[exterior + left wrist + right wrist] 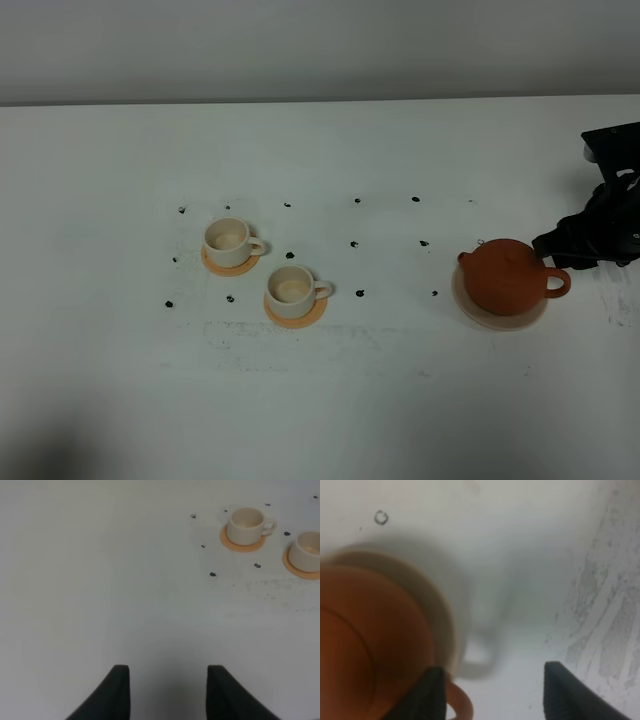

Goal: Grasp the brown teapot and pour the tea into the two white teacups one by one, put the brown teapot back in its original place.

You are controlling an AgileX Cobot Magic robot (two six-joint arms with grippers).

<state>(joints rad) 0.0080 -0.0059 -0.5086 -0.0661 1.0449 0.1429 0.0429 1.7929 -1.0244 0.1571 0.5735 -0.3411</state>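
Fingers (434, 695) of my right gripper (493, 667) stand spread and empty, the loop handle (462, 702) of the squat reddish-brown clay teapot (375, 645) just inside one, so I judge this the grasping step, needing centring, then closing.

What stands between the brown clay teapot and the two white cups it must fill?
Nothing visible does. The round reddish-brown clay teapot sits on its pale beige disc; only white table with flat black dots lies between it and the small cream-white cups. The open right end effector is at its loop handle.
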